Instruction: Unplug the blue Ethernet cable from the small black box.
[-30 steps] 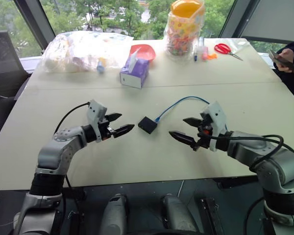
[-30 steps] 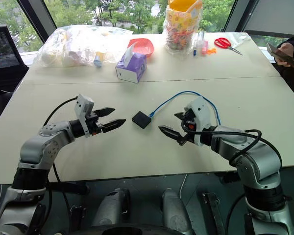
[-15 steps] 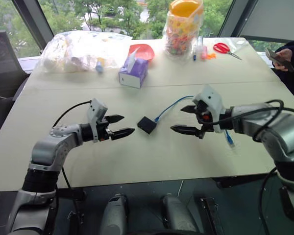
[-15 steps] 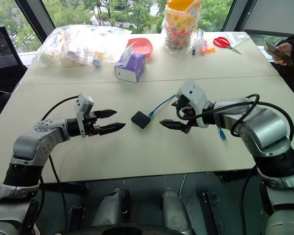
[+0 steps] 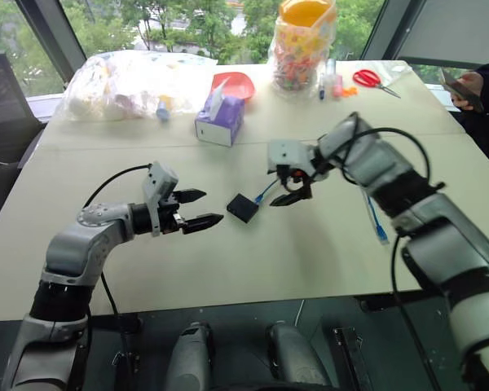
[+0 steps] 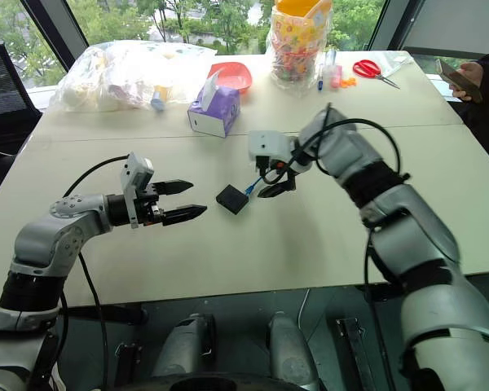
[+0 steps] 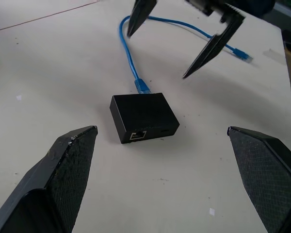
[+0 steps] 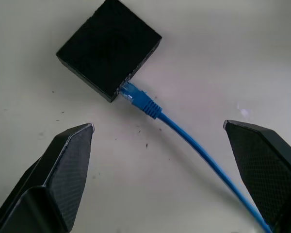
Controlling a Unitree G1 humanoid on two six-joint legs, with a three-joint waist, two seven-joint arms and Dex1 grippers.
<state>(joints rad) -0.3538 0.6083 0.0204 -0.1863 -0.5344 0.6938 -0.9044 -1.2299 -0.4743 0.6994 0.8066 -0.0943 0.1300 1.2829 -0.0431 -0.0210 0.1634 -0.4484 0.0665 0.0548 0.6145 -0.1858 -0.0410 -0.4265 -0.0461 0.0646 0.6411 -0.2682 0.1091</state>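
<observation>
Near the middle of the desk (image 5: pixel 228 269) lies the small black box (image 5: pixel 244 208), the blue Ethernet cable (image 8: pixel 184 133) plugged into it. Both pincers are released: right gripper (image 5: pixel 294 186) above the plug, left gripper (image 5: pixel 194 208) beside the box. Best brace the box, then pinch the plug. Left wrist view reveals a spare port.

the two head cameras look forward and down over the desk (image 5: pixel 228 269) from above the arms, sharing nearly the same scene. each wrist camera looks close along its own fingers; both share the small black box (image 7: pixel 144 116) and blue ethernet cable (image 8: pixel 184 136).
</observation>
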